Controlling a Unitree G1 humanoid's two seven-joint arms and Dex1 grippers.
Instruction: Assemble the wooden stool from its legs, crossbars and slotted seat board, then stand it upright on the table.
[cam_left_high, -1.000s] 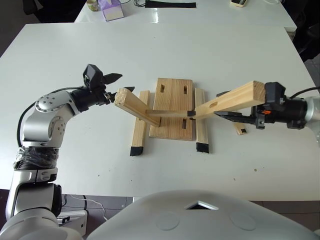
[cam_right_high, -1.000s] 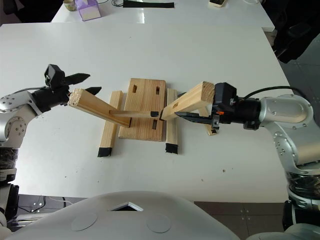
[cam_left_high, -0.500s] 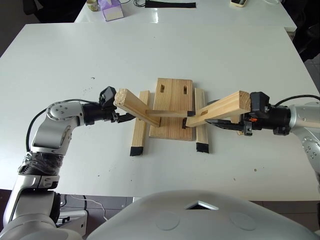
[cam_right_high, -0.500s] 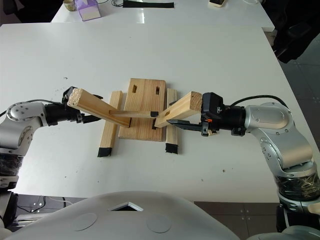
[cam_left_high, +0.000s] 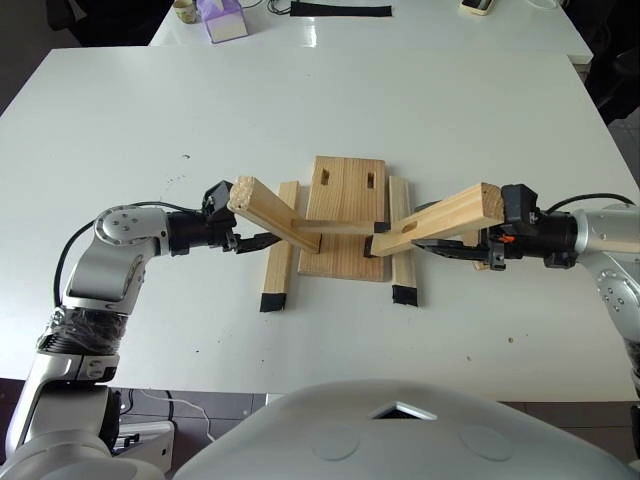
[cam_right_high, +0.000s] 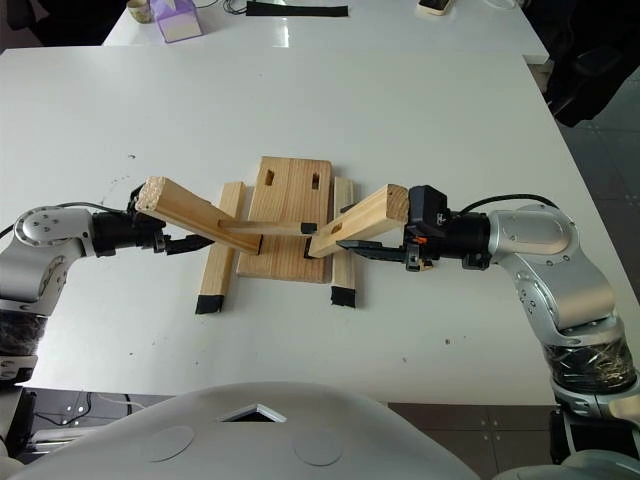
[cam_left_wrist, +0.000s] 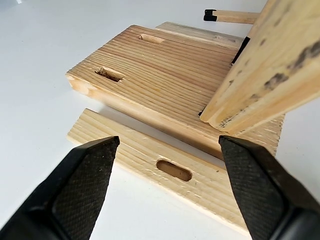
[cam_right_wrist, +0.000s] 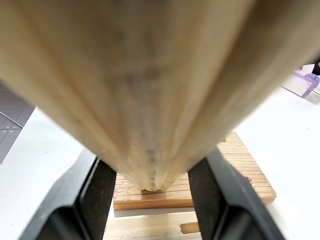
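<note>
**Slanted frame over the seat board (cam_left_high: 347, 205), one gripper gripping, one gaping**

In the middle of the white table (cam_left_high: 120, 120) the seat board lies flat, its two slots near the upper end. A flat leg (cam_left_high: 275, 265) lies along its left side and another flat leg (cam_left_high: 404, 275) along its right, each with a black cap on the lower end.

Over the board stands a half-built frame. The left raised leg (cam_left_high: 268, 212) slopes up towards the left of the frame and the right raised leg (cam_left_high: 445, 213) slopes up towards the right. A crossbar (cam_left_high: 340, 227) runs from the left one's lower end across the board towards the right one's, but is not yet joined to it. Those lower ends come down at the board's left and right edges.

The right gripper (cam_right_wrist: 152, 167) comes in from the right of the frame and has the right raised leg clamped between its fingers, one pressed against each side of the wood.

The left gripper (cam_left_wrist: 169, 140) sits low at left of centre, just beneath the left raised leg. Its fingers (cam_left_wrist: 85, 185) are spread wide and grasp nothing. Past them its wrist camera shows the left flat leg with an oval slot (cam_left_wrist: 173, 170). The raised leg passes beside one finger, not between the two.

A thin black-tipped stick (cam_left_wrist: 230, 16) lies on the table beyond the board.
</note>
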